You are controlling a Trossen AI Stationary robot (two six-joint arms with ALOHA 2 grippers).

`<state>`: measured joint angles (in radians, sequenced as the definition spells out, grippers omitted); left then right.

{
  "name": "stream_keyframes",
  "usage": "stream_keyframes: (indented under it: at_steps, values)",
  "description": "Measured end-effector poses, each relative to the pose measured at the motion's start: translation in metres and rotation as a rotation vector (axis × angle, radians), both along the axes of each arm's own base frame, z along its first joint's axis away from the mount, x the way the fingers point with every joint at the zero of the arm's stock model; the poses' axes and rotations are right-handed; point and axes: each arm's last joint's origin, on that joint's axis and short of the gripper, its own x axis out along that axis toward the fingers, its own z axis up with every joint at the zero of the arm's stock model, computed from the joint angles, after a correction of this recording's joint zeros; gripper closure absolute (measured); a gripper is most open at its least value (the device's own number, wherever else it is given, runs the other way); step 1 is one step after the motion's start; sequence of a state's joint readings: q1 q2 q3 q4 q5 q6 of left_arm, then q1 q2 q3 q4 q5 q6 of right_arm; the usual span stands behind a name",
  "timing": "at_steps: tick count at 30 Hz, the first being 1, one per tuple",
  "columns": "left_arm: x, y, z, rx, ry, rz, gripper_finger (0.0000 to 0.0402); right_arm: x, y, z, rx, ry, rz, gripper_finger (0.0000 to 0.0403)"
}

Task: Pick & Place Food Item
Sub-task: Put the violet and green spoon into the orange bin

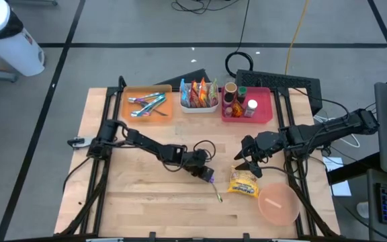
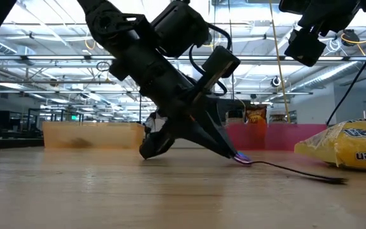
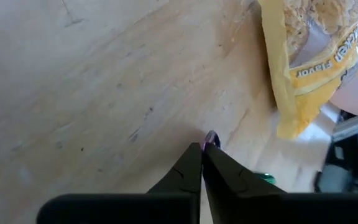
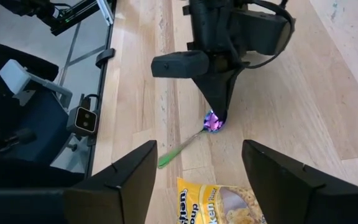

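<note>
I have the left arm stretched low across the table (image 1: 146, 202) from its left edge toward the middle, its wrist tipped steeply down. My left gripper (image 1: 209, 176) is at the board with its fingertips (image 3: 202, 151) pinched tight together, both dark fingers meeting in a point at the table's surface near the centre. In the low view that gripper (image 2: 230, 152) leans at a slant, tips touching the wood. My right arm reaches in from the table's right edge, elbow out past the side. Its right gripper (image 1: 247, 163) hangs above the table right of centre, fingers (image 4: 120, 180) spread well apart, clear of the surface.
</note>
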<state>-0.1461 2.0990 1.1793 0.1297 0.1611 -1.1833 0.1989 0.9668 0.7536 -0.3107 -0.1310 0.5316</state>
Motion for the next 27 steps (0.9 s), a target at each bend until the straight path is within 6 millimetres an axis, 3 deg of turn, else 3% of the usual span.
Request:
stream_keyframes:
  at_steps: [7, 10, 17, 22, 27]
  values:
    - [-0.001, 0.020, 0.012, -0.033, -0.016, -0.071, 0.0397, 0.000, 0.000, 0.000, -0.002, 0.001, 0.002, 0.0177]
    - [-0.003, 0.028, 0.032, -0.019, -0.059, -0.070, 0.0398, 0.000, 0.000, 0.000, -0.011, 0.004, 0.007, 0.0179]
    - [-0.022, 0.039, 0.107, 0.098, -0.222, -0.093, 0.0399, -0.001, 0.000, -0.001, -0.027, 0.004, 0.013, 0.0181]
    - [-0.048, 0.049, 0.170, 0.289, -0.391, -0.053, 0.0400, -0.001, -0.001, -0.001, -0.046, 0.000, 0.023, 0.0185]
    - [-0.079, 0.064, 0.220, 0.425, -0.521, 0.032, 0.0400, 0.000, -0.001, -0.001, -0.063, -0.004, 0.010, 0.0186]
